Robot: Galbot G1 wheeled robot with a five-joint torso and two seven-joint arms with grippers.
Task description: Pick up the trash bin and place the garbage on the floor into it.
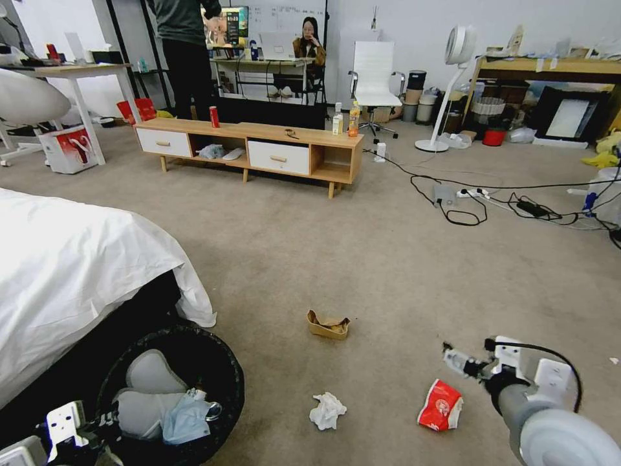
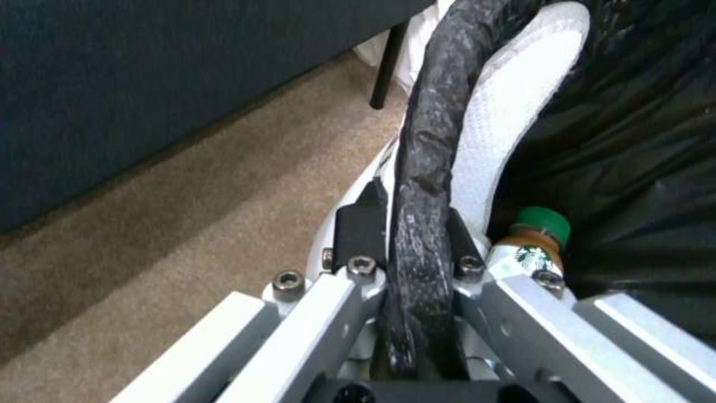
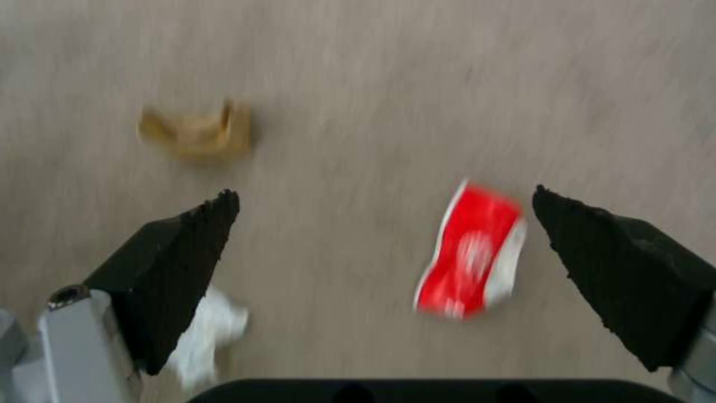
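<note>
While the left end effector (image 2: 418, 246) grips the bin (image 1: 220, 362) by its rim, the right end effector (image 3: 380, 246) hangs spread wide over the floor (image 1: 388, 259), holding nothing. Item, bin: black liner rolled over the rim, rim pinched between the left fingers (image 2: 362, 235), one finger outside the wall and one inside; held so, in my judgement, that it can be carried to each piece of litter instead of the litter being carried far. Contents near the left end effector: a white mesh piece (image 2: 522, 101), a green-capped bottle (image 2: 533, 246) just beside the inner finger, a pale blue cloth (image 1: 187, 417). Item, red-white crushed cup (image 3: 470, 252): on the carpet between the right fingertips but nearer one of them, below and not touched; the wide opening suits a descent around it, I judge. Item, white tissue (image 3: 209, 330): partly behind the other right finger (image 3: 172, 268). Item, tan cardboard tray (image 3: 198, 131): beyond the right fingertips, well apart. Item, bed (image 1: 71, 272): white cover, just beside the bin on the side away from the right end effector. Views compared: the left wrist view gives the clamp on the rim and the bottle label, which the head view hides behind the arm; the head view gives the layout of bin, tissue, cup and tray together; the right wrist view gives the true gap between the right fingers and the cup's off-centre place in it.
</note>
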